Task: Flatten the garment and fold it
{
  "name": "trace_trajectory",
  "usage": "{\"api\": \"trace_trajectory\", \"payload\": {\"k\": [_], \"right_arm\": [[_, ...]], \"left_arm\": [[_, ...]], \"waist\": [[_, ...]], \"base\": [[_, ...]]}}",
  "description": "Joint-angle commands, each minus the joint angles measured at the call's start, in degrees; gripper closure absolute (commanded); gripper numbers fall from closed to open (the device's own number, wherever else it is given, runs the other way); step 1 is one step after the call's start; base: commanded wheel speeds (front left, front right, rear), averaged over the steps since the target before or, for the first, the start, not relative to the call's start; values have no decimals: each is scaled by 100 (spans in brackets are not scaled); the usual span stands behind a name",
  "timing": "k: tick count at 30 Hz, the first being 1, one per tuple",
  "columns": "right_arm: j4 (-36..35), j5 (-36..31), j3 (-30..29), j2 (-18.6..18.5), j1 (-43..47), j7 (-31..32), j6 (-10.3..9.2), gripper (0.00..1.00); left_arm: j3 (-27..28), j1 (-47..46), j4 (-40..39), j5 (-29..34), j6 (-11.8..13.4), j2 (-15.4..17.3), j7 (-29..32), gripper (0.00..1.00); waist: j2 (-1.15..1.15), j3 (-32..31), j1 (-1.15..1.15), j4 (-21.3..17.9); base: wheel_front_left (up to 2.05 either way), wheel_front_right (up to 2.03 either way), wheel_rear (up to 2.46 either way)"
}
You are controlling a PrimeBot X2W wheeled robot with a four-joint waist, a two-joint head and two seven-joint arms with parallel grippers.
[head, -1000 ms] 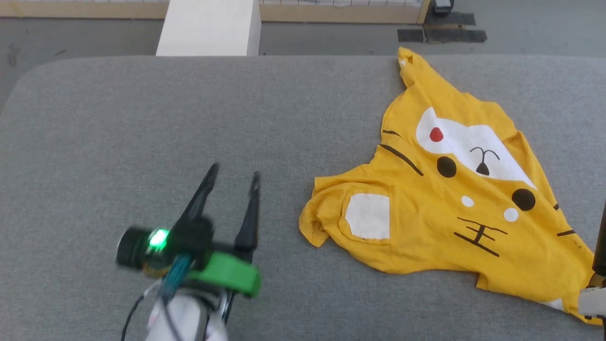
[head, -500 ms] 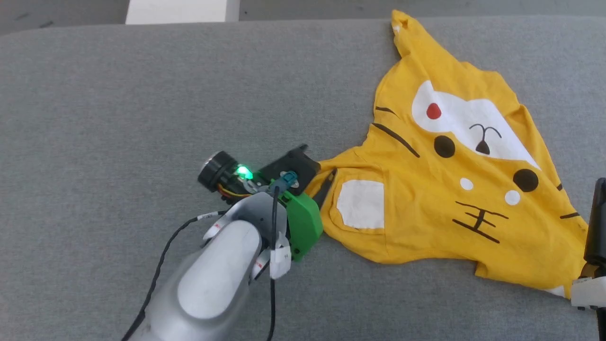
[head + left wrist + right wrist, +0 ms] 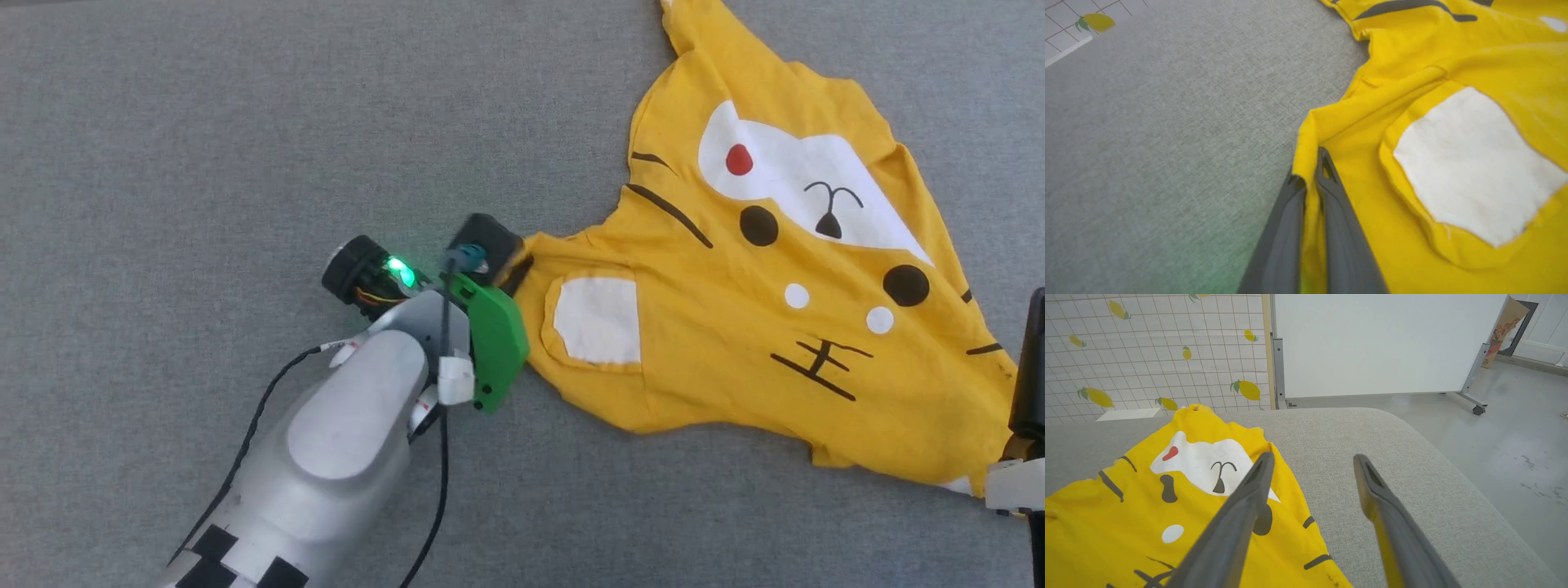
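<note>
The garment (image 3: 735, 343), a yellow T-shirt with the tiger face up, lies crumpled on the right half of the grey table. My left gripper (image 3: 522, 265) sits at its leftmost edge, beside the white patch (image 3: 598, 320). In the left wrist view the left gripper (image 3: 1310, 171) is shut, with a fold of the garment (image 3: 1453, 53) pinched between its dark fingers. My right gripper (image 3: 1312, 457) stands open over the right border of the garment (image 3: 1106, 522), with nothing between its fingers. One dark right finger (image 3: 1030, 367) shows at the head view's right edge.
The grey padded table (image 3: 204, 122) stretches bare to the left of the shirt. Its rounded far-right corner (image 3: 1412, 428) drops to a grey floor. Beyond it stand a white wheeled board (image 3: 1372, 343) and a tiled wall with lemon prints (image 3: 1147, 355).
My left gripper went from open over bare table rightward to the shirt's left edge and shut on it. The head camera tilted down, shifting the whole picture. The right gripper stayed open.
</note>
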Motion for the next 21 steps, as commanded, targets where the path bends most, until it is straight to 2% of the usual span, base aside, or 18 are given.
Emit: {"api": "trace_trajectory", "payload": {"k": [1,4,11,14,15,16,21], "right_arm": [[21,15,-12,5,-105,-48,-9,0],[29,-13,-50,5,-101,-45,-9,0],[-25,-51,5,5,-128,-15,-9,0],[-46,-71,34,5,-143,-1,-9,0],[-55,-81,38,5,-153,6,-9,0],[-62,-89,39,5,-162,12,-9,0],[-81,-139,60,5,-226,47,-9,0]], "left_arm": [[122,-52,80,-54,139,69,-96,100],[407,-123,-6,-121,405,200,-307,100],[1132,172,-454,-180,1324,844,-412,100],[1231,517,-595,-246,1524,937,-388,98],[1271,644,-619,-311,1555,929,-436,57],[1323,731,-632,-373,1603,893,-505,0],[1526,966,-876,-563,1804,640,-1114,0]], "waist": [[0,-56,0,92],[0,-114,0,209],[0,-41,0,431],[0,31,0,485],[0,60,0,503],[0,79,0,518],[0,76,0,562]], "base": [[0,0,0],[0,0,0],[0,0,0],[0,0,0],[0,0,0],[0,0,0],[0,0,0]]}}
